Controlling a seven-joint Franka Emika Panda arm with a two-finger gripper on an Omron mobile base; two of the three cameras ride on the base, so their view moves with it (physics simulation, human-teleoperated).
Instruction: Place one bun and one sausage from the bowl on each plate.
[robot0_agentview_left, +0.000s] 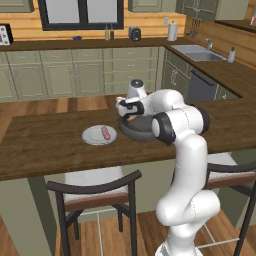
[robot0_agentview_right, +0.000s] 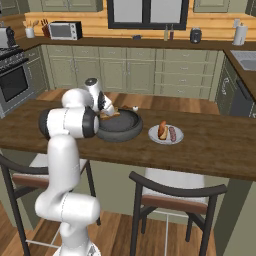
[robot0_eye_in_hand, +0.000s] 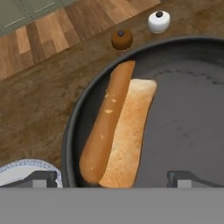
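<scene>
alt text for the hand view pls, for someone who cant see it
Looking down into the dark bowl, a split bun lies against its left wall, with the open gripper above it. Beyond the rim, a brown shaker and a white shaker stand on the wooden counter.

The room was a kitchen with sage-green cabinets (robot0_agentview_left: 60, 75) beneath dark counters, warm wood-plank walls (robot0_agentview_right: 150, 30) and a wood-plank floor (robot0_agentview_left: 50, 106). A dark-framed window (robot0_agentview_left: 80, 12) sat above the rear counter. A steel sink (robot0_agentview_left: 196, 52) occupied the corner run. A microwave (robot0_agentview_right: 66, 30) and a stove (robot0_agentview_right: 14, 80) stood at one side. 2 dark-framed chairs (robot0_agentview_right: 175, 197) stood at the wooden island counter (robot0_agentview_left: 45, 145).
</scene>
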